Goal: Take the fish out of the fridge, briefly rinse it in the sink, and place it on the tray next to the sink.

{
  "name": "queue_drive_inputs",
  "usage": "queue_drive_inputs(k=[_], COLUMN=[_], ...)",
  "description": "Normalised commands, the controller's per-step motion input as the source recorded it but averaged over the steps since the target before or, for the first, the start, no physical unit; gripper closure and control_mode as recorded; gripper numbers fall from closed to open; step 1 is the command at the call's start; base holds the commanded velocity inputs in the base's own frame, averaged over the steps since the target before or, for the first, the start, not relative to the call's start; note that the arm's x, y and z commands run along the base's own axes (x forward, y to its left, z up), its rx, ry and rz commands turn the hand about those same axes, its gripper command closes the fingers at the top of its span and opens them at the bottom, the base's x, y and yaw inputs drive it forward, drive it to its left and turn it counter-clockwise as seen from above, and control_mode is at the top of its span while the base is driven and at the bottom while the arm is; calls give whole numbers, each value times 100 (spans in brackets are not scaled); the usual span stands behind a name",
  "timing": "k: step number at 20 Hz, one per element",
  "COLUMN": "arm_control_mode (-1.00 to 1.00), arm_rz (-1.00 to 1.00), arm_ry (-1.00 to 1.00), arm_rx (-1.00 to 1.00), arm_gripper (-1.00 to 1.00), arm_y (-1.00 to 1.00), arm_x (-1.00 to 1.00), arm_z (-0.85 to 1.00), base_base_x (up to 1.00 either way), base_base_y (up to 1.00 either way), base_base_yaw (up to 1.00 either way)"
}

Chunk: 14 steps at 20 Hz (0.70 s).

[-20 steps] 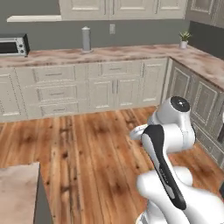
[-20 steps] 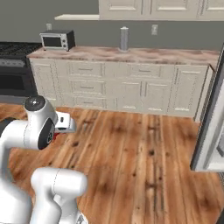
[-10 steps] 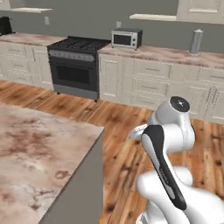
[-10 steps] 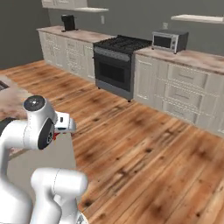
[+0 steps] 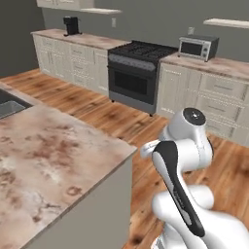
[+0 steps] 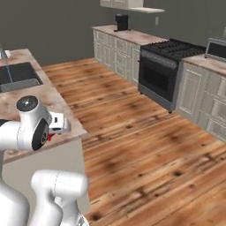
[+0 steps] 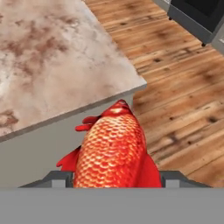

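The red-orange fish point(image 7: 114, 151) sits between my gripper's point(image 7: 114, 178) fingers, head pointing away from the hand, just short of the corner of the marbled island counter point(image 7: 52, 57). From the right base view a bit of red fish point(image 6: 51, 137) shows under the hand beside that counter's edge. The gripper is shut on the fish. The dark sink point(image 6: 17, 77) with its grey tap point(image 6: 4, 57) lies farther along the island, and its corner point(image 5: 7, 104) shows at the left edge of the left base view. The fridge and the tray are out of view.
The island counter point(image 5: 48, 160) fills the near left. Across the wooden floor point(image 6: 141, 132) stand a black stove point(image 5: 138, 73), white cabinets, a microwave point(image 5: 197, 47) and a coffee machine point(image 5: 71, 25). The floor between is free.
Both base views have swung round with the base: the far cabinets slid away and the island, stove and sink came into view. The arm keeps its pose, fish still gripped.
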Motion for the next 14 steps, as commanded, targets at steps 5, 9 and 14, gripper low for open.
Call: queue_drive_inputs(k=[5,9,14], arm_control_mode=[100,100,100], arm_rz=[0,0,0], arm_ry=[0,0,0], arm_rx=[0,0,0], arm_gripper=[100,100,100], arm_y=[0,0,0], arm_x=[0,0,0], arm_z=[0,0,0], base_base_x=[100,100,100], base_base_y=[-88,-100,-68], base_base_yaw=[17,5,23])
